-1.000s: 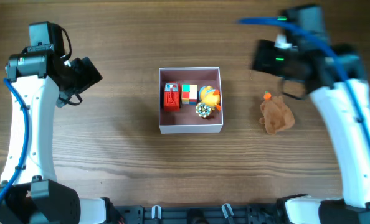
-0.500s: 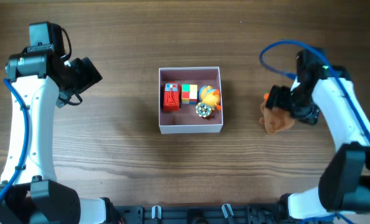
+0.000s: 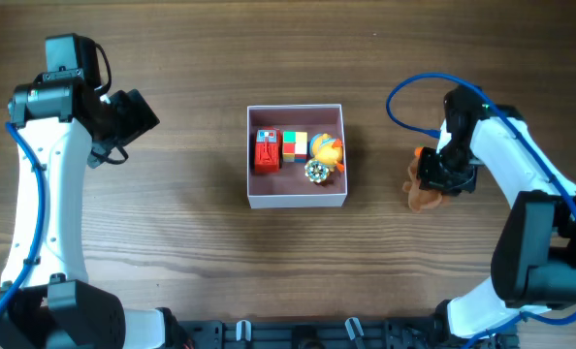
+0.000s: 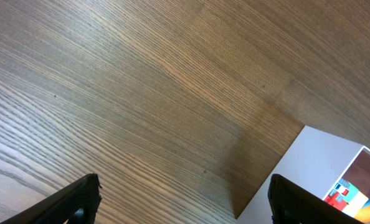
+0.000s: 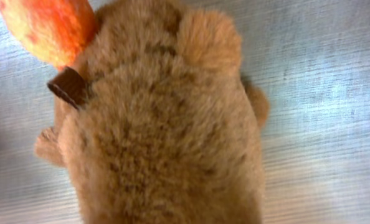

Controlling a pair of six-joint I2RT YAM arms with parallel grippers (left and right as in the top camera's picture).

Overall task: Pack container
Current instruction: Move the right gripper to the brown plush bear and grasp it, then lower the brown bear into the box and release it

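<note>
The container (image 3: pixel 298 201), a square white box with a pink inside, sits mid-table. It holds a red toy (image 3: pixel 267 150), a coloured cube (image 3: pixel 294 146), a yellow-orange duck (image 3: pixel 326 149) and a small spotted ball (image 3: pixel 316 172). To its right a brown plush toy (image 3: pixel 424 197) with an orange tip lies on the wood. My right gripper (image 3: pixel 441 176) is pressed down onto it. The plush (image 5: pixel 166 137) fills the right wrist view and hides the fingers. My left gripper (image 3: pixel 147 118) hangs open far to the left, nothing between its fingers (image 4: pixel 185 185), with the container's corner (image 4: pixel 309 168) beyond it.
Bare wooden tabletop (image 3: pixel 172 223) surrounds the box on all sides. The right arm's blue cable (image 3: pixel 404 97) loops above the plush. Black fixtures (image 3: pixel 298 334) line the table's front edge.
My right arm swung in from the back and came down onto the plush toy. The left arm and the box's contents have not moved.
</note>
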